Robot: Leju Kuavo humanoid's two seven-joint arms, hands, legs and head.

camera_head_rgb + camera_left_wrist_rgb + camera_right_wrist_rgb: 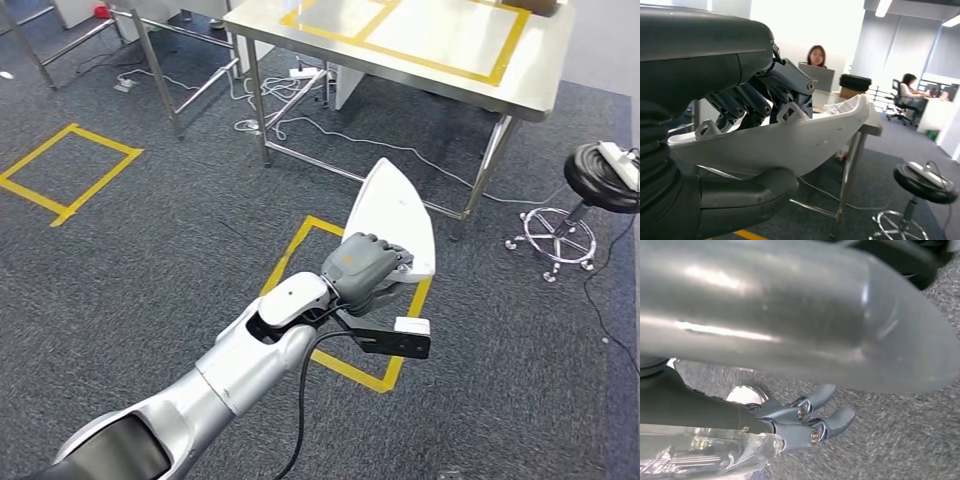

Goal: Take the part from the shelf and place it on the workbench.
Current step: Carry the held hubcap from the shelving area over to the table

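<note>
We see the left robot hand [361, 270] stretched out ahead of the body over the grey carpet, gripping the white part [392, 215], a thin, curved, roughly triangular plastic shell. In the head view the dark fingers lie across the part's near edge, and the part points up and away from us toward the worktop [483, 90]. From the left wrist view the grip reads clearly: the fingers [753, 100] press on the upper side of the part [798, 142] and the thick grey thumb [749, 192] closes beneath it, so the part is clamped between them and rides in the air, touching nothing else.

The steel worktop stands just beyond the part, its surface marked with yellow tape rectangles. Below the hand, a yellow tape square [343, 300] is laid on the carpet. A black round stool [600, 180] with a chrome base stands to the right of the worktop, with a white power strip [619, 160] lying on its seat.

The right robot hand [806, 417] hangs low over the carpet, its fingers apart and holding nothing.
</note>
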